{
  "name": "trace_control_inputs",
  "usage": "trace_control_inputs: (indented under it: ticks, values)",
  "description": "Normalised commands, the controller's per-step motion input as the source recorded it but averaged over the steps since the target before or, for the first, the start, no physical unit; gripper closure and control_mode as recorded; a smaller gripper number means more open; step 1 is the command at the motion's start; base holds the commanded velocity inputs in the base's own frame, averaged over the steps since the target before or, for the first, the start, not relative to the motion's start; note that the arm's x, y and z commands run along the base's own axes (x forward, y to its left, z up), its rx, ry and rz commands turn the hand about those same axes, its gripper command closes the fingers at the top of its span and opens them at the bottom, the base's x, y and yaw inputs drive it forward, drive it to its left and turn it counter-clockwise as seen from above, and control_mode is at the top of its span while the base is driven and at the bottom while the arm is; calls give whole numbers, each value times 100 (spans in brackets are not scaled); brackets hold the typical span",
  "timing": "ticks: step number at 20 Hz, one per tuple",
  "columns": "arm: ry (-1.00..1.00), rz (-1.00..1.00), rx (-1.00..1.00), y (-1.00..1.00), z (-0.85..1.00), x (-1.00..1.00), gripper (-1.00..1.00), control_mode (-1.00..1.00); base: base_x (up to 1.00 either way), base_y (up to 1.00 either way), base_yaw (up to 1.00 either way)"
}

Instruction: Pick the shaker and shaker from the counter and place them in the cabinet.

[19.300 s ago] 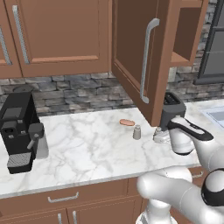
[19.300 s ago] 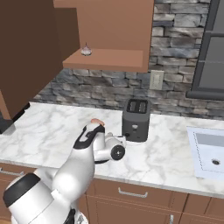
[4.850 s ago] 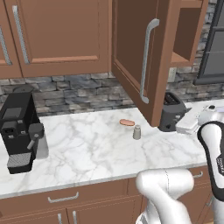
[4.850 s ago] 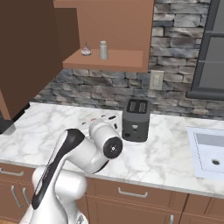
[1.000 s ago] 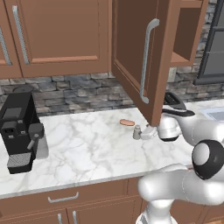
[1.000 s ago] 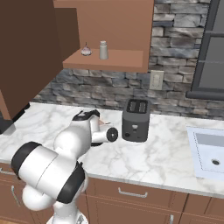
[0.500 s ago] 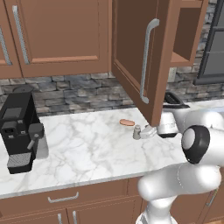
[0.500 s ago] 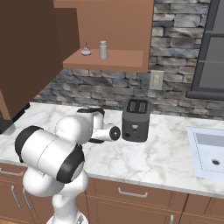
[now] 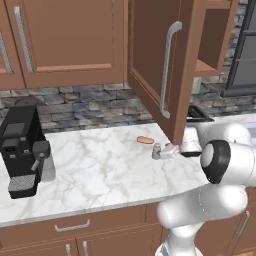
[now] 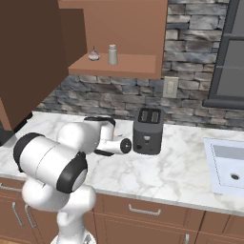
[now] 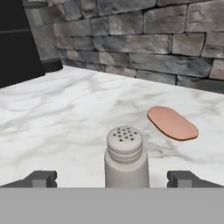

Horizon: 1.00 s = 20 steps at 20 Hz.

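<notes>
Jaws [image 11: 113,178] spread wide around unlabelled shaker [image 11: 125,156]

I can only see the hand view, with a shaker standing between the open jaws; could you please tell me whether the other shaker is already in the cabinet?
Observer: Yes. The right base view shows the other shaker upright on the cabinet shelf, beside a small pinkish item.
Operator: Thank you. Is the cabinet door open?
Observer: It is. In the left base view the door stands swung out over the counter, its lower corner near your shaker.
Operator: Is anything standing on the far side of the arm?
Observer: A dark toaster stands on the counter, just right of the arm in the right base view.
</notes>
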Motion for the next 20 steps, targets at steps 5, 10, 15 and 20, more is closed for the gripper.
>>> trace_control_inputs:
  ticks: [5, 10, 15, 20]
  values:
    - [2, 0, 1, 18, -12, 16, -100, -100, 0, 0, 0]
    - [2, 0, 2, 16, -13, 22, -100, -100, 0, 0, 0]
    - [1, 0, 0, 6, -17, 20, -100, -100, 0, 0, 0]
    - [0, -2, 0, 0, -15, 17, -100, -100, 0, 0, 0]
